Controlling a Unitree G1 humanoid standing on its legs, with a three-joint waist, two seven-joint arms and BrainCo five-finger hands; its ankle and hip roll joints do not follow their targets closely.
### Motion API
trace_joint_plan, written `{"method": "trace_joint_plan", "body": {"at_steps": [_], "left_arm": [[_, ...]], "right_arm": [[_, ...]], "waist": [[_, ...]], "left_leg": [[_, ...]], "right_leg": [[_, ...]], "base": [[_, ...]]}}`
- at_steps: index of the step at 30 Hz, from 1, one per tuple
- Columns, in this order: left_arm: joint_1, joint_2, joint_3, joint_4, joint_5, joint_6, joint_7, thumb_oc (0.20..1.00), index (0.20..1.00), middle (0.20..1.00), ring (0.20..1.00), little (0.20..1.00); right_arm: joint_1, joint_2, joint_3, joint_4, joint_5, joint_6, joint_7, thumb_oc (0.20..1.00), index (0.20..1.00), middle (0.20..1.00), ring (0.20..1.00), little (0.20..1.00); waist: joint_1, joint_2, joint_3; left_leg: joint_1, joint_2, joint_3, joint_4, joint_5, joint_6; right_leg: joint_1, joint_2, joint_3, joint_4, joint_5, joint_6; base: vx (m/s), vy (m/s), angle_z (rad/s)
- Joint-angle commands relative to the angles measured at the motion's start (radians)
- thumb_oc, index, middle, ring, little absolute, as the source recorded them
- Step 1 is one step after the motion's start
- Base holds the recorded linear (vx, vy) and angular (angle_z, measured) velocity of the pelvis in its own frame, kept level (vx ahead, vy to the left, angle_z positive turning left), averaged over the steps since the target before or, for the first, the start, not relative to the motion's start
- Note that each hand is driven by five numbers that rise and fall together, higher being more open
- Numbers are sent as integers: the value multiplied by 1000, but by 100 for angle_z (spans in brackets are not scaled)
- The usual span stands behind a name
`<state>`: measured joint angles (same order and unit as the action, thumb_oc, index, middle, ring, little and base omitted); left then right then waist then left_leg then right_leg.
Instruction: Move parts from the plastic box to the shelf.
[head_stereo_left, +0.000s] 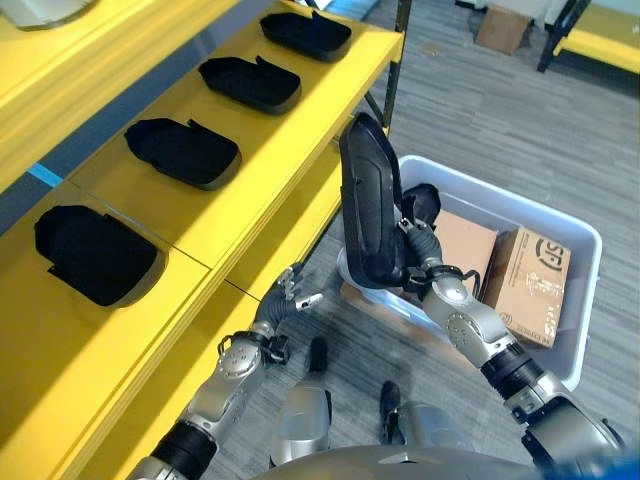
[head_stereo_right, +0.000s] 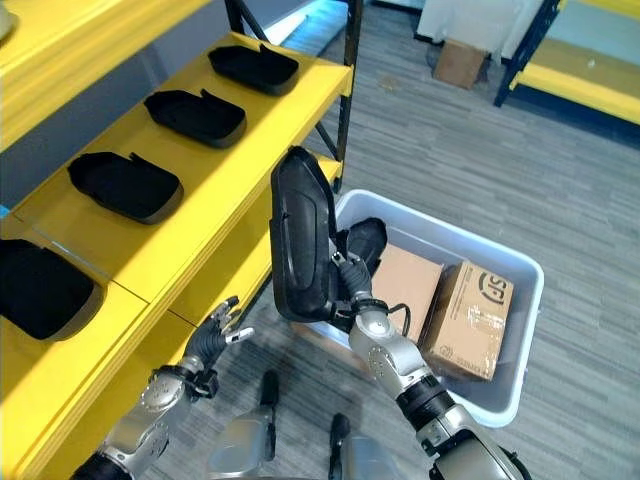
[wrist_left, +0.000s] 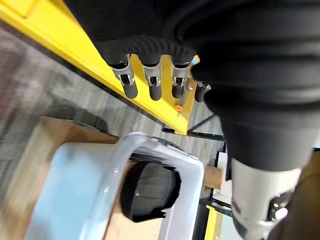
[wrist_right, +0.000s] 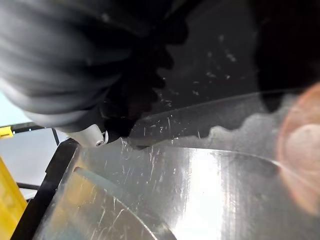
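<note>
Here the right hand (head_stereo_left: 418, 262) holds a black part (head_stereo_left: 370, 205) upright above the near corner of the plastic box (head_stereo_left: 580, 300), its fingers wrapped round the part's lower end. The part stands on edge, tall and narrow, between the box and the yellow shelf (head_stereo_left: 260, 190).

It looks like a moulded plastic shell: stiff, hollow and probably light for its bulk, with a smooth, slightly glossy skin that could slip in hard fingers. Held by one end, its long body acts as a lever, so it may swing or twist in the grasp; a hold nearer the middle, across the thick rim, would likely be steadier. It does not look fragile.

Four like parts (head_stereo_left: 185, 152) already lie flat in a row along the shelf. Another black part (head_stereo_right: 362, 240) lies inside the box at its shelf-side end, beside two cardboard cartons (head_stereo_left: 530, 285).

The left hand (head_stereo_left: 290, 295) hangs low beside the shelf's front edge, below the held part, fingers loosely extended and empty.
</note>
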<state>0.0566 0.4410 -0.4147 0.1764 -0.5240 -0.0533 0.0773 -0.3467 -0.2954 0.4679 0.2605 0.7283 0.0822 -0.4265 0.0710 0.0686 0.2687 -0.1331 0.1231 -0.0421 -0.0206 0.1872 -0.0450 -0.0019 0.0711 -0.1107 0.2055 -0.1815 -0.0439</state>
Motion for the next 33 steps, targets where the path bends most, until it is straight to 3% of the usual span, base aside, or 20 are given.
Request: {"method": "trace_joint_plan", "body": {"at_steps": [1, 3, 4, 5, 6, 7, 10, 11, 12, 14, 17, 18, 19, 22, 25, 26, 30, 33], "left_arm": [[-86, 17, 13, -46, -1, -15, -40, 1000, 1000, 1000, 1000, 1000], [-95, 13, 10, -47, 7, -8, -44, 1000, 1000, 1000, 1000, 1000], [-101, 5, 0, -41, 19, 1, -51, 1000, 1000, 1000, 1000, 1000], [-102, 3, -1, -40, 17, 3, -48, 1000, 1000, 1000, 1000, 1000], [-110, -1, -9, -34, 26, 11, -62, 1000, 1000, 1000, 1000, 1000], [-114, -3, -17, -33, 28, 14, -65, 1000, 1000, 1000, 1000, 1000], [-115, -5, -24, -45, 25, 25, -59, 1000, 1000, 1000, 1000, 1000], [-108, -5, -29, -63, 19, 41, -60, 1000, 1000, 1000, 1000, 1000], [-96, -6, -29, -67, 15, 44, -68, 1000, 1000, 1000, 1000, 1000], [-75, -10, -32, -63, 1, 34, -70, 1000, 1000, 1000, 1000, 1000], [-69, -18, -38, -55, -9, 21, -74, 1000, 1000, 1000, 1000, 1000], [-72, -24, -43, -52, -12, 14, -75, 1000, 1000, 1000, 1000, 1000], [-80, -30, -50, -44, -20, 7, -76, 1000, 1000, 1000, 1000, 1000], [-124, -48, -86, -33, 4, -6, -36, 1000, 1000, 1000, 1000, 1000], [-124, -47, -93, -39, 9, -1, -21, 1000, 1000, 1000, 1000, 1000], [-115, -39, -87, -46, 14, -6, -7, 1000, 1000, 1000, 1000, 1000], [-74, -11, -57, -78, 18, -22, -8, 1000, 1000, 1000, 1000, 1000], [-28, 22, -18, -136, 27, -47, 12, 1000, 1000, 1000, 1000, 1000]], "right_arm": [[-83, 37, -50, -87, 51, -71, 33, 200, 200, 200, 200, 200], [-74, 43, -54, -94, 57, -69, 41, 200, 200, 200, 200, 200], [-51, 40, -56, -118, 61, -70, 34, 200, 200, 200, 200, 200], [-47, 40, -57, -124, 64, -69, 37, 200, 200, 200, 200, 200], [-25, 38, -57, -145, 72, -73, 21, 200, 200, 200, 200, 200], [-11, 34, -57, -157, 65, -77, 21, 200, 200, 200, 200, 200], [0, 23, -61, -171, 68, -69, 38, 200, 200, 200, 200, 200], [2, 7, -67, -187, 73, -41, 53, 200, 200, 200, 200, 200], [4, -4, -69, -187, 80, -29, 63, 200, 200, 200, 200, 200], [-6, -12, -65, -180, 87, 1, 81, 200, 200, 200, 200, 200], [-13, -19, -64, -180, 85, 19, 85, 200, 200, 200, 200, 200], [-18, -30, -65, -184, 88, 28, 88, 200, 200, 200, 200, 200], [-28, -41, -67, -185, 93, 39, 89, 200, 200, 200, 200, 200], [-51, -69, -65, -194, 110, 77, 77, 200, 200, 200, 200, 200], [-52, -72, -62, -199, 120, 95, 67, 200, 200, 200, 200, 200], [-52, -71, -60, -201, 130, 98, 66, 200, 200, 200, 200, 200], [-40, -56, -47, -220, 140, 93, 79, 200, 200, 200, 200, 200], [-40, -10, 1, -241, 137, 71, 76, 200, 200, 200, 200, 200]], "waist": [[2, -45, 27], [-2, -43, 33], [-17, -42, 35], [-20, -42, 34], [-35, -44, 36], [-45, -48, 38], [-58, -52, 45], [-73, -57, 41], [-81, -59, 30], [-92, -61, 6], [-103, -55, -10], [-113, -47, -15], [-123, -40, -17], [-139, 7, -19], [-126, 22, -16], [-113, 26, -15], [-79, 22, -9], [-19, -6, 9]], "left_leg": [[28, -146, 4, -7, -138, 61], [14, -140, 13, -1, -130, 52], [2, -124, 94, 17, -132, 42], [-1, -122, 107, 22, -132, 41], [-13, -97, 185, 62, -138, 32], [-21, -80, 215, 100, -149, 29], [-9, -54, 238, 157, -184, 31], [29, -7, 254, 209, -222, 25], [57, 25, 250, 225, -225, 17], [85, 91, 230, 240, -166, -5], [100, 141, 233, 243, -116, -31], [97, 177, 252, 237, -63, -40], [108, 195, 261, 229, -44, -49], [155, 166, 306, 145, -56, -77], [154, 125, 324, 110, -92, -56], [166, 101, 325, 88, -129, -47], [188, 74, 323, 57, -168, -32], [187, 58, 313, 56, -191, -5]], "right_leg": [[-28, 17, 44, -59, 57, 50], [-18, 17, 40, -74, 63, 49], [-4, 7, 1, -84, 64, 49], [-2, 5, -6, -85, 64, 49], [3, -7, -40, -82, 62, 48], [4, -17, -59, -74, 58, 43], [0, -46, -87, -46, 47, 37], [-15, -89, -112, -5, 32, 28], [-21, -110, -116, 18, 22, 22], [-35, -140, -116, 53, 4, 14], [-41, -160, -121, 73, -20, 11], [-52, -169, -139, 81, -17, 0], [-57, -182, -149, 93, -26, -2], [-50, -228, -201, 135, -63, 10], [-27, -254, -223, 111, -32, 27], [-16, -268, -230, 104, -21, 42], [2, -284, -242, 83, 3, 75], [20, -309, -268, 67, 32, 118]], "base": [[-164, -127, 39], [-132, -129, 17], [-78, -108, 15], [-68, -106, 50], [-62, -61, 80], [-70, -53, 100], [-82, 56, 74], [-75, 231, 83], [-46, 297, 76], [20, 339, 53], [4, 304, 18], [-58, 409, 25], [-86, 630, 41], [-54, 900, 98], [-24, 501, 128], [19, 332, 35], [-12, 212, 24], [-79, 170, 23]]}}
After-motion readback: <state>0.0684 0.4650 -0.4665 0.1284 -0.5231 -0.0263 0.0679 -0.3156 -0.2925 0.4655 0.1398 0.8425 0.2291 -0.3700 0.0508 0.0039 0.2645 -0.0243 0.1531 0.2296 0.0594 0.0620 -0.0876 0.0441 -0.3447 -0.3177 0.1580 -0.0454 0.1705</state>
